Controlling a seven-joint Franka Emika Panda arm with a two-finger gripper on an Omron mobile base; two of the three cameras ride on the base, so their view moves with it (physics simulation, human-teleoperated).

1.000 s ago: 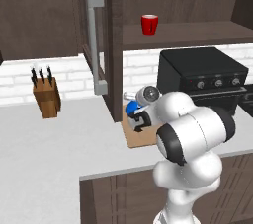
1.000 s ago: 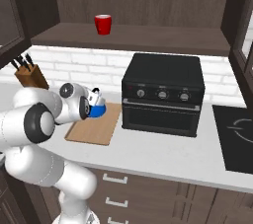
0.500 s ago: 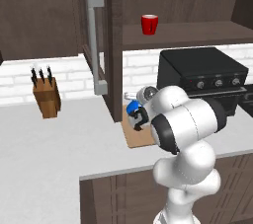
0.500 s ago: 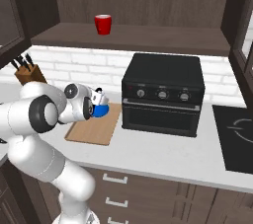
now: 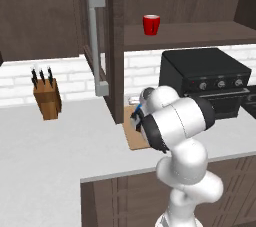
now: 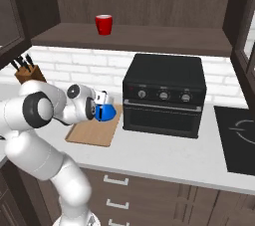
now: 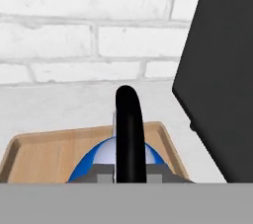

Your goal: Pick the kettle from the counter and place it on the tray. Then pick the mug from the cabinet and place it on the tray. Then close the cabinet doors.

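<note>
The blue kettle [image 6: 106, 113] is over the far right end of the wooden tray [image 6: 93, 132], and my gripper [image 6: 102, 101] is shut on its black handle [image 7: 129, 129]. Whether its base touches the board I cannot tell. In the hand view the blue dome [image 7: 88, 165] sits just below the camera, with the tray [image 7: 42, 153] under it. The red mug [image 6: 103, 24] stands upright on the cabinet shelf [image 6: 149, 38], well above the gripper; from the left base the mug [image 5: 151, 24] is up to the right. My own arm hides most of the kettle there.
A black oven [image 6: 164, 93] stands close to the tray's right, its side [image 7: 222, 70] near the kettle. An open cabinet door [image 5: 114, 46] with a grey bar handle [image 5: 96, 41] hangs left of the tray [image 5: 132, 138]. A knife block [image 5: 46, 98] sits far left, a cooktop [image 6: 239, 135] far right.
My gripper has carried the kettle a little to the right and downward over the tray. The elbow has swung forward. The mug and the doors have stayed put.
</note>
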